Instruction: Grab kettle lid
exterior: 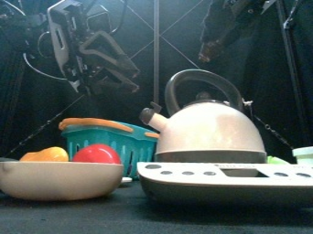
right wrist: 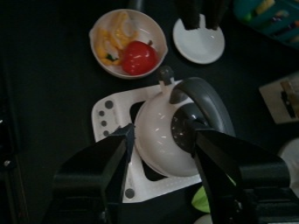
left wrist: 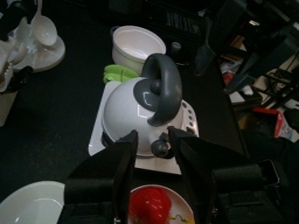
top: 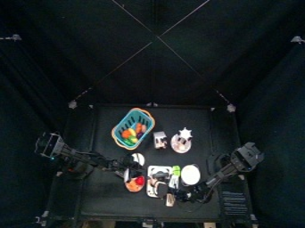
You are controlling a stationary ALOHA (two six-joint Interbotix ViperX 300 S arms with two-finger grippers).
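Note:
The white kettle [right wrist: 163, 144] with a dark arched handle [right wrist: 208, 98] stands on a white scale [right wrist: 111, 114]. The kettle lid [right wrist: 184, 129], a small dark disc, sits in the kettle's top under the handle. My right gripper [right wrist: 163, 140] hovers above the kettle, open wide, its jaws on either side of the body with nothing between them. My left gripper [left wrist: 152, 140] hangs near the kettle [left wrist: 142, 109] from the other side, a narrow gap between its jaws, holding nothing. In the front view the kettle [exterior: 208, 123] stands large, with both arms hanging behind it.
A white bowl [right wrist: 100, 26] with a red pepper [right wrist: 140, 57] and yellow food sits beside the scale. A white dish [right wrist: 205, 39] lies close by. The teal basket [exterior: 110, 137] stands behind. Another white bowl [left wrist: 135, 39] and a green item [left wrist: 117, 72] lie past the kettle.

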